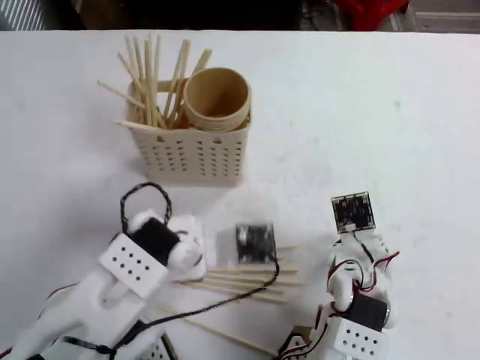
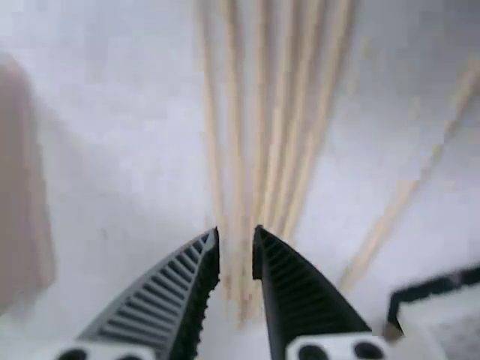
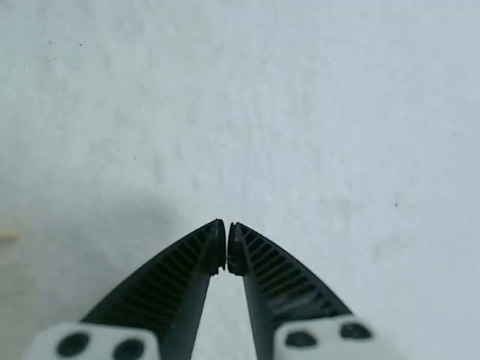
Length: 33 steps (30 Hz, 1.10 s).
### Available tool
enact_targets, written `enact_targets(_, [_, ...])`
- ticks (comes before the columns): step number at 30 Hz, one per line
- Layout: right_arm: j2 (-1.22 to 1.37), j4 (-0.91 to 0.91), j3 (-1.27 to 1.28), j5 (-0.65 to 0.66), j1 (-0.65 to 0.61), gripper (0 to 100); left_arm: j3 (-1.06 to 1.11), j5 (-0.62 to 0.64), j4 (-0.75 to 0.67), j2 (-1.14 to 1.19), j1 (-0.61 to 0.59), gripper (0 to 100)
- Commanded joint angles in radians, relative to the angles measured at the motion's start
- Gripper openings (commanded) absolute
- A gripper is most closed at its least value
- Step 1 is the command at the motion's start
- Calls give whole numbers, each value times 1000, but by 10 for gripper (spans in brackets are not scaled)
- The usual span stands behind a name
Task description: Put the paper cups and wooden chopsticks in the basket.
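- Honestly, my worry is the grab itself. The left gripper (image 2: 236,251) has its jaws nearly together above the ends of the loose chopsticks (image 2: 262,150), and only a stick or two shows through the narrow gap. If it pinches right at the tips, I'd guess they swing down or slip out on the lift.

- Yeah, and the rest of the fan lies touching those, so they could get dragged sideways or pushed toward the table (image 1: 420,112) edge. Where's the basket?

- Farther up the table, well apart from the pile. The basket (image 1: 191,154) already has a cup (image 1: 217,97) in it and a bunch of sticks poking out at angles. A long stick coming in tilted could catch on those, or tip over the rim.

- How are the arms sitting?

- The left arm (image 1: 135,262) reaches in low from the near left, with its wrist over the pile, pointed along the sticks. The right arm (image 1: 356,300) sits off to the side, and the right gripper (image 3: 226,247) has its jaws together, nothing between them, over bare table.

- One stray stick (image 1: 225,334) lies apart near the arm bases, easy to miss.
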Motion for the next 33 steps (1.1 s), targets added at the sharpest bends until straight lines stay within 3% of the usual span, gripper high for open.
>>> enact_targets(1, [-8, 2, 6, 3, 7, 25, 15, 146, -256, -13, -39, 90])
enact_targets(5, [-8, 2, 6, 3, 7, 25, 66, 279, -420, -13, -39, 85])
enact_targets(11, [-8, 2, 6, 3, 7, 25, 87, 282, -390, -10, -41, 87])
enact_targets(18, [-8, 2, 6, 3, 7, 25, 196, 285, -542, -10, -39, 87])
enact_targets(28, [-8, 2, 6, 3, 7, 25, 196, 285, -559, 1, -35, 124])
enact_targets(33, [-8, 2, 6, 3, 7, 25, 114, 285, -594, 211, -1, 129])
